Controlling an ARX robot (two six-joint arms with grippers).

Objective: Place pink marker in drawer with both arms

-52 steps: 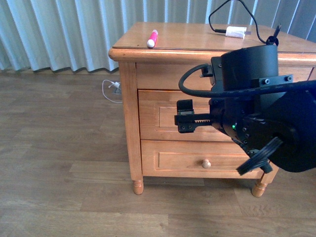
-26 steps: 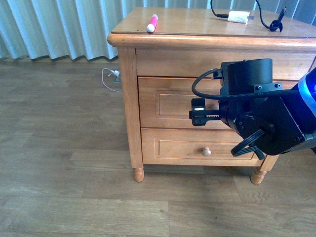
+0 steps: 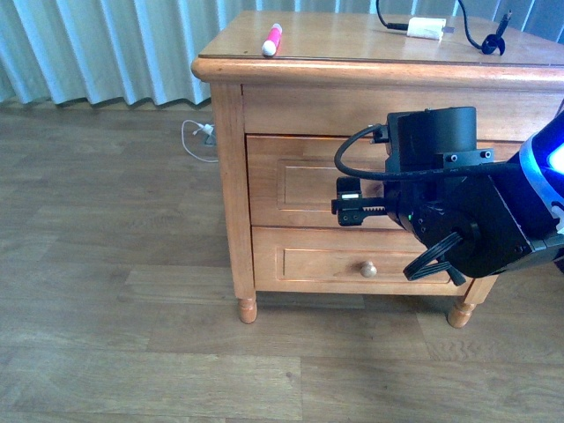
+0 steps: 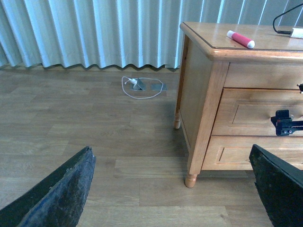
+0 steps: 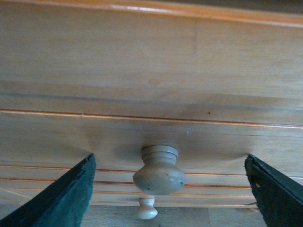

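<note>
The pink marker [image 3: 272,40] lies on the nightstand top near its left front corner; it also shows in the left wrist view [image 4: 240,39]. The upper drawer [image 3: 295,181] is closed. My right gripper [image 3: 352,206] is open and level with the drawer front. In the right wrist view the drawer's round pale knob [image 5: 159,172] sits between the spread fingers [image 5: 61,198] without touching them. My left gripper [image 4: 170,189] is open and empty over the floor, left of the nightstand, well away from marker and drawer [image 4: 265,111].
A white charger block [image 3: 425,31] with black cable lies on the nightstand top at the back. The lower drawer's knob [image 3: 368,269] is below the right gripper. A white cable [image 4: 142,87] lies on the wooden floor by the curtains [image 3: 106,48].
My right arm has reached further towards the upper drawer front, and its gripper has come closer to the knob. The front view has tilted down slightly. The marker has not moved.
</note>
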